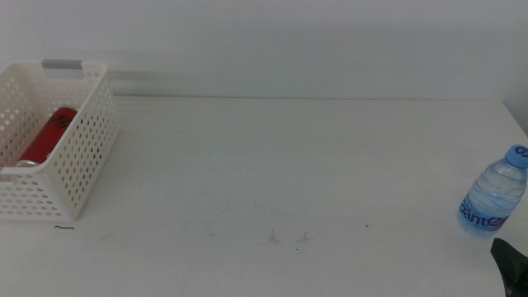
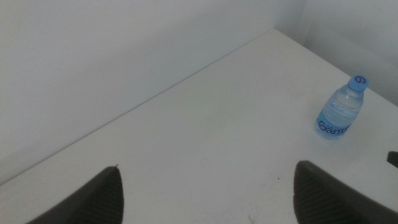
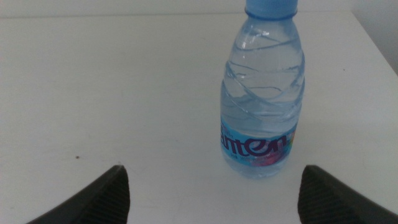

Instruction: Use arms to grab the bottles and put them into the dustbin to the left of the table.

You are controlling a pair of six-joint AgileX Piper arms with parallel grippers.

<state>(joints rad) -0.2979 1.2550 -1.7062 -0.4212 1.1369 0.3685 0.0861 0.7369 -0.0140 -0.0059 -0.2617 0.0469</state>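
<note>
Standing near table [image 1: 330, 165] edge: water bottle [image 1: 493, 198].

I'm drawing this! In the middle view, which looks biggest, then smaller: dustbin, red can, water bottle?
1. Dustbin, clearly biggest.
2. Water bottle.
3. Red can, partly hidden inside the dustbin.

A clear, blue-capped water bottle [image 1: 494, 199] stood upright on the white counter [image 1: 289, 173] at 3 o'clock. A red cola can [image 1: 48, 136] lay inside the white perforated dustbin [image 1: 78, 153] at 9 o'clock.
</note>
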